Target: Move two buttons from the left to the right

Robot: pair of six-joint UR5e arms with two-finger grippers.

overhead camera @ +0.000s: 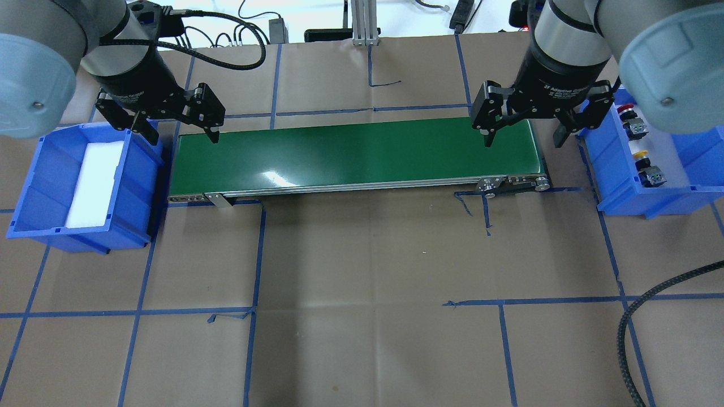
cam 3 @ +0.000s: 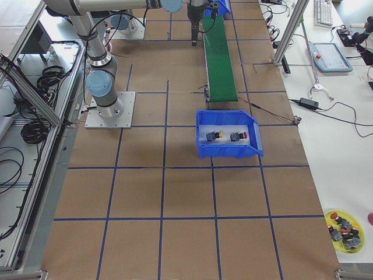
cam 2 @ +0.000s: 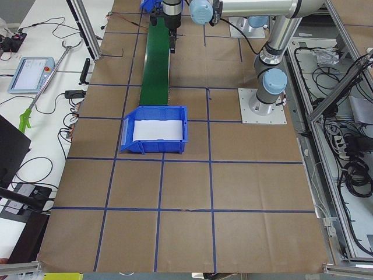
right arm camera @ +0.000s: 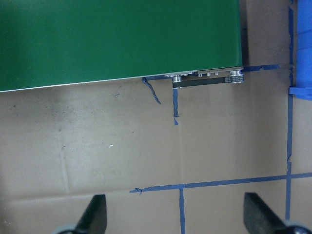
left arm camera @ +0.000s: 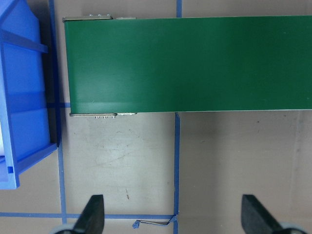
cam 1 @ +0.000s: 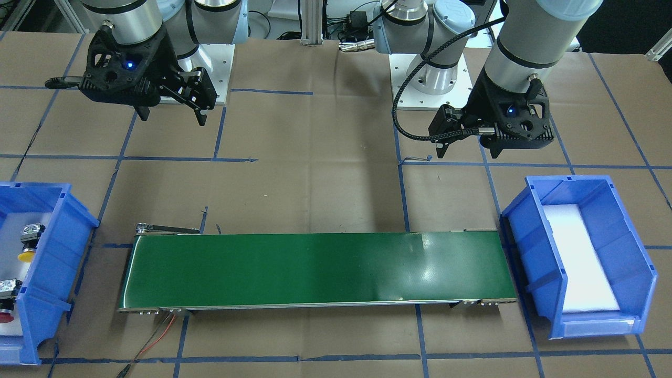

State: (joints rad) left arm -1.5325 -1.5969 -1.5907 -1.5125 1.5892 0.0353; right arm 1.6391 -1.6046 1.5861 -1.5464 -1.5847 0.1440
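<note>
Both arms point straight down over the belt [overhead camera: 350, 158] ends. The left gripper [overhead camera: 182, 133] and right gripper [overhead camera: 523, 139] are spread wide and empty. The yellow button [overhead camera: 645, 165] and red button [overhead camera: 628, 115] lie in the right bin [overhead camera: 650, 201].

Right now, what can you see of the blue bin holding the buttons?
The blue bin is open-topped plastic with ribbed walls, upright on the paper-covered table just past the green conveyor, at the robot's right. A white pad lines its floor. Inside lie the yellow button and red button, apart from each other. The left hand and right hand are clear of it; the right arm hides part of it in the overhead view.
</note>
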